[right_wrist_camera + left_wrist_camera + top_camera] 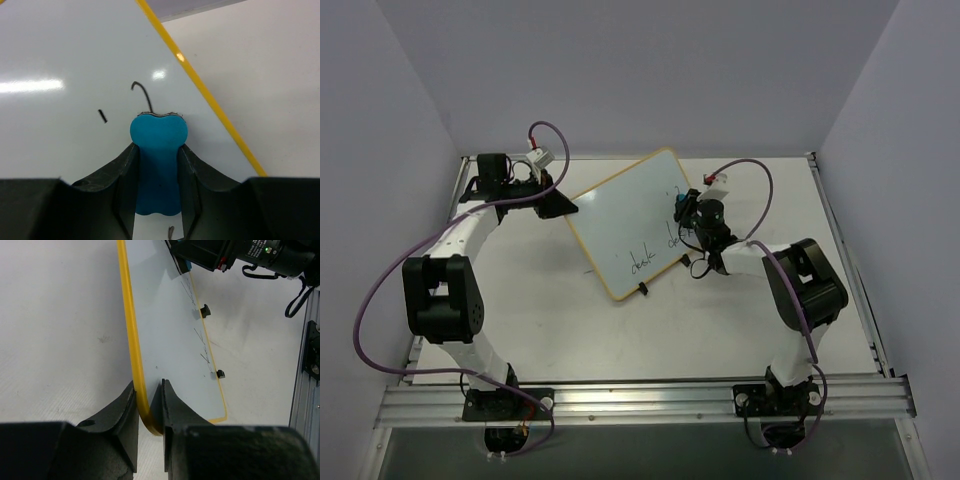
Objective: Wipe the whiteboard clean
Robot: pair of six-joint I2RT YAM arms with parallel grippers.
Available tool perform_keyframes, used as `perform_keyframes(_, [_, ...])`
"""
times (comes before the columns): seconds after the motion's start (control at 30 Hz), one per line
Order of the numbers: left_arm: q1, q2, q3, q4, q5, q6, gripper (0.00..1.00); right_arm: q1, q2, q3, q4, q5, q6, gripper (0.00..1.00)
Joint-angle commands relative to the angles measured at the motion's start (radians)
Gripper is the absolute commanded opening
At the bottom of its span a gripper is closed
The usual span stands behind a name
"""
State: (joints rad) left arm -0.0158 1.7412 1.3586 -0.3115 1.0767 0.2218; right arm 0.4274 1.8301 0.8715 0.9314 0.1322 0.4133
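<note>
Pinches one corner of the whiteboard (pixel 620 215) in the left pincer (pixel 148 385), seemingly propping that side up off the table (pixel 550 320), near its middle. Clamps the blue eraser (pixel 159 130) in the right pincer (pixel 158 146), pressing its head to the board's face just below a short curved stroke (pixel 142 95). Looks partway done at best: leaves handwriting (pixel 655 258) along the edge nearest the arms, while showing blank white farther up. Calls for more wiping passes over those marks.
</note>
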Motion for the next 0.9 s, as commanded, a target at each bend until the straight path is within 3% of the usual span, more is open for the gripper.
perform_keyframes(0.0, [-0.036, -0.054, 0.037, 0.078, 0.094, 0.149, 0.02, 0.094, 0.000, 0.042, -0.144, -0.071, 0.030, 0.00])
perform_keyframes(0.2, [-0.039, -0.060, 0.033, 0.078, 0.089, 0.151, 0.02, 0.129, 0.009, 0.216, -0.264, -0.068, -0.005, 0.00])
perform_keyframes(0.37, [-0.039, -0.063, 0.030, 0.080, 0.086, 0.154, 0.02, 0.090, 0.093, 0.325, -0.345, -0.060, -0.057, 0.00])
perform_keyframes(0.87, [-0.039, -0.060, 0.033, 0.083, 0.089, 0.152, 0.02, -0.096, 0.090, 0.054, -0.238, -0.068, -0.022, 0.00])
